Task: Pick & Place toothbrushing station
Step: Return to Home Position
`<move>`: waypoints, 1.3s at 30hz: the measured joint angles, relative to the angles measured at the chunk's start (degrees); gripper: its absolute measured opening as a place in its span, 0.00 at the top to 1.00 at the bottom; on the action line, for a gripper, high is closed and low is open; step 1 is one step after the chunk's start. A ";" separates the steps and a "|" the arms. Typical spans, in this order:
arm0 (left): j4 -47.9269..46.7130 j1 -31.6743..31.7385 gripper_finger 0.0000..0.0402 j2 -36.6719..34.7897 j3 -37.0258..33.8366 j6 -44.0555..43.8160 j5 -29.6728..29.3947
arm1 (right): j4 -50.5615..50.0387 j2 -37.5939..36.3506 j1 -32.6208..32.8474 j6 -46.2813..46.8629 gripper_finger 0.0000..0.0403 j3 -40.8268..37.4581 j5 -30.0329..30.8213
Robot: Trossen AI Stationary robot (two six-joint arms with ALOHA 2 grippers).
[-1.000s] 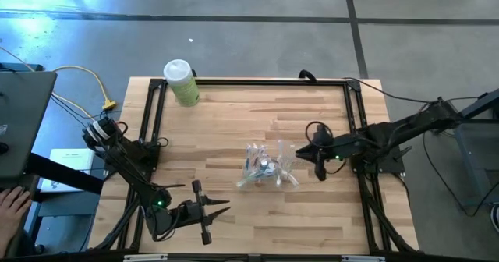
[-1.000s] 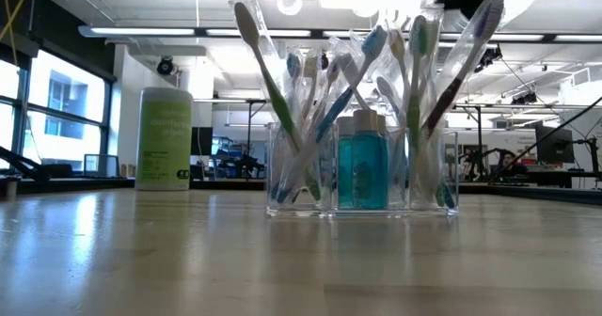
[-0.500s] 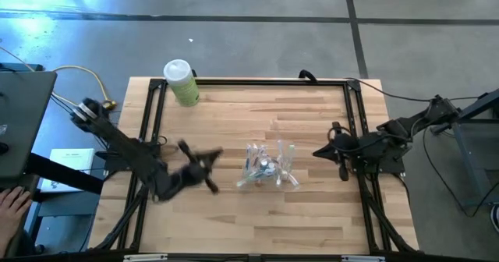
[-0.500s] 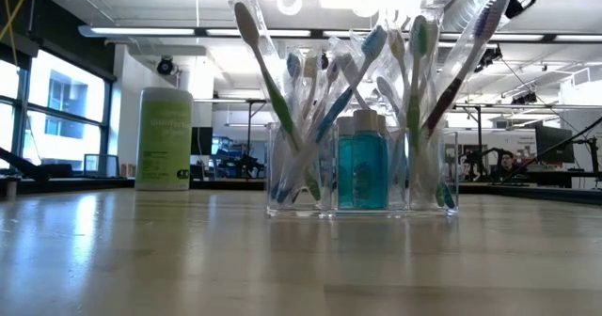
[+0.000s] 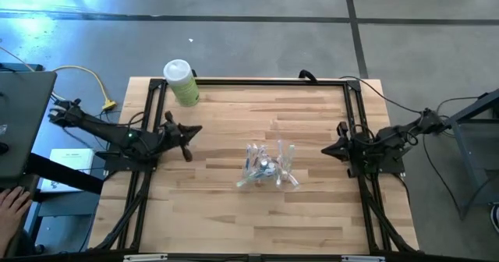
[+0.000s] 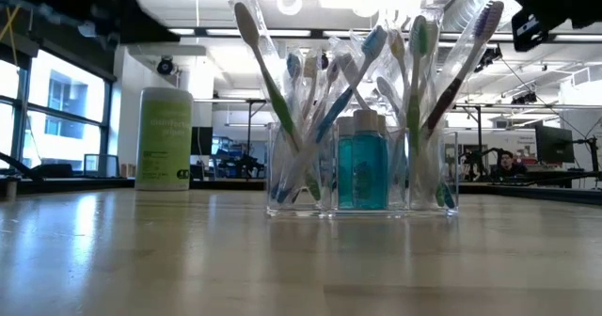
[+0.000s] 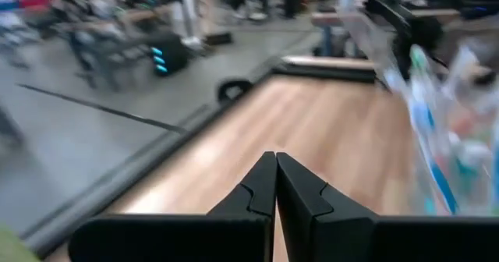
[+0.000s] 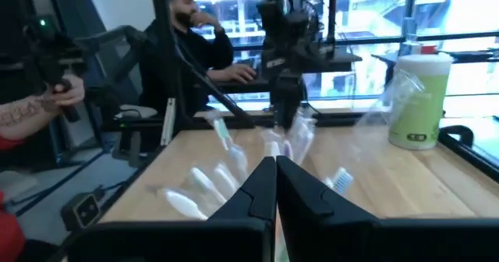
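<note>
A: From above, where is everything?
B: The transparent organizer (image 5: 267, 172) sits mid-table (image 5: 234, 223), with the toothbrushes (image 5: 251, 162) splaying out of it. The left gripper (image 5: 189, 133) hangs near the left edge, pointing inward. The right gripper (image 5: 327, 149) is at the right edge, facing the organizer. Both are well apart from it. A green canister (image 5: 181, 81) stands at the far left corner.

A: And the low view?
B: The brushes stand on end, heads up. Their long axes lean left and right in a fan. A teal bottle (image 6: 362, 170) stands upright between them, in the middle of the organizer. The canister's label has writing, but it can't be read.

A: Left wrist?
B: Its fingers are pressed together on nothing. The organizer is a blur off to one side.

A: Right wrist?
B: Its fingers are clenched and empty too. The brushes angle outward ahead of it, and the canister is beyond them. Its print is unreadable here too. A person (image 8: 187, 51) sits past the table.
</note>
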 joint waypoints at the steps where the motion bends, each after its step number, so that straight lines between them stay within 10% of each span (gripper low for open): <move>1: -0.07 0.94 0.99 -1.88 -2.15 -0.44 2.80 | 0.23 -0.96 -0.36 -0.10 1.00 -1.04 -0.06; 15: -0.10 3.70 0.99 -19.92 -20.80 -6.77 18.04 | 7.65 -5.45 -1.56 -0.13 1.00 -12.69 -3.35; 23: -0.65 1.61 0.99 -20.60 -20.80 -5.43 21.69 | 6.63 -4.30 -1.56 -1.74 1.00 -12.97 -13.69; 39: -0.74 0.81 0.99 -20.56 -20.96 -6.44 22.88 | 6.41 -4.14 -1.57 -1.39 1.00 -13.01 -11.97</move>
